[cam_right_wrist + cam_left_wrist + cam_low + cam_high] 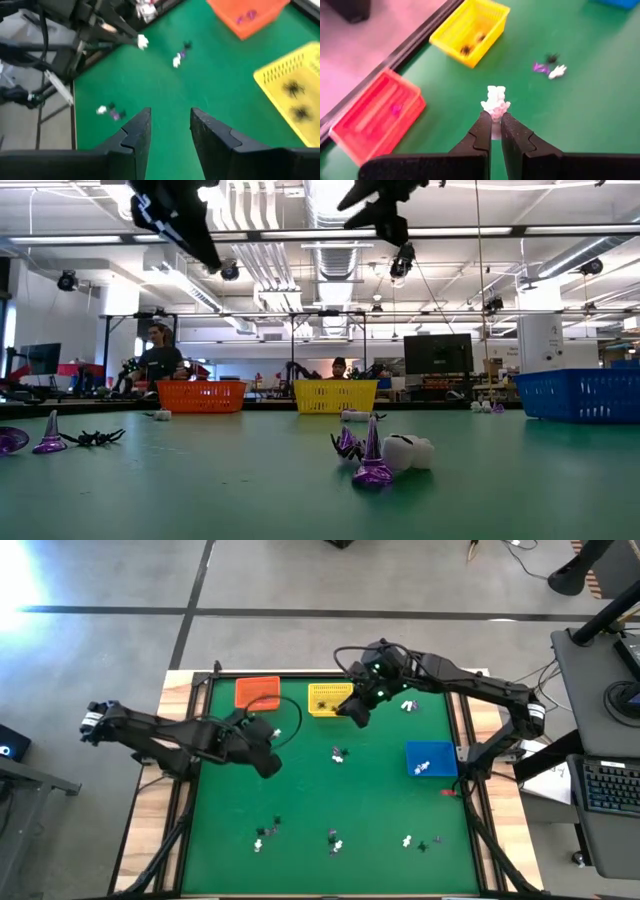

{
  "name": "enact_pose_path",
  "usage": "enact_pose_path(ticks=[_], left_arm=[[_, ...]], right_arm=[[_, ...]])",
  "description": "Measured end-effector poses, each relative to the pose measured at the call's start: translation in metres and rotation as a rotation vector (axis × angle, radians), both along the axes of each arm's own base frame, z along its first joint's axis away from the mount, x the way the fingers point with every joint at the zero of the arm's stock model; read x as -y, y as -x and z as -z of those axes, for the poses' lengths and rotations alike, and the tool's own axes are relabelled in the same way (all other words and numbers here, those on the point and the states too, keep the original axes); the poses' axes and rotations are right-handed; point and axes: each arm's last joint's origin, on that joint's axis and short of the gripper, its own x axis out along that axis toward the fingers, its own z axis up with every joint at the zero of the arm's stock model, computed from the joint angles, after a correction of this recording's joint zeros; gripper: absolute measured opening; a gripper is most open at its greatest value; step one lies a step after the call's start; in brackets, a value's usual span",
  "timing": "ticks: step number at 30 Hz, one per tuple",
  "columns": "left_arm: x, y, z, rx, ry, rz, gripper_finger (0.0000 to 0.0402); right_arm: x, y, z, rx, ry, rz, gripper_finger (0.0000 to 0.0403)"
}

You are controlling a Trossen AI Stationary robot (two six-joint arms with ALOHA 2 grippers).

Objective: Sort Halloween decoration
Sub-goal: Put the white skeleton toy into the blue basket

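Currently left gripper (492, 131) pressed together on a white trinket (495, 101), pinched at fingertips and sticking out ahead of them, carried above the green table (380, 810). Right gripper (170, 131) spread, nothing between fingers, hanging just beside the yellow basket (329, 698).

Key relation: blue basket (431, 758) well off to the right of the left gripper, across the table, already holding something white, so probably the target for the held piece. Orange basket (375, 115) and yellow basket much nearer the left gripper, ahead and to the left in its wrist view. Orange holding a purplish bit, yellow holding black spiders (293, 89). Wrong colours for white, going by that.

Right arm nearer blue basket than left, but not holding anything. Left would need a long reach past the small cluster (339, 754) mid-table, which lies between left gripper and blue basket.

Held trinket's long axis roughly in line with the fingers, cannot tell exact shape.

Remaining loose trinkets: cluster mid-table (purple, black, white together), more scattered near the table's front edge (334, 840), well behind both grippers; a couple (408, 706) just beside right gripper toward the far edge. Plenty left to sort, task maybe early to midway.
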Motion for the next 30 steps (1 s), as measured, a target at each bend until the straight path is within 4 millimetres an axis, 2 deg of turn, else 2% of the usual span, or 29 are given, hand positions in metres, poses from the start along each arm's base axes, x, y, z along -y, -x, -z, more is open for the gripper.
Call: enact_pose_path(ticks=[8,19,30], left_arm=[[-0.017,-0.003,-0.006,0.071,-0.036,0.142,0.0001],[-0.02,-0.012,-0.015,0.117,-0.126,0.278,0.0001],[-0.022,-0.016,-0.019,0.154,-0.151,0.313,0.0001]], right_arm=[[-0.011,-0.026,0.001,0.099,-0.021,0.074,0.0161],[-0.021,-0.063,0.028,0.108,-0.106,0.144,0.0162],[-0.032,-0.077,0.039,0.112,-0.16,0.144,0.0162]])
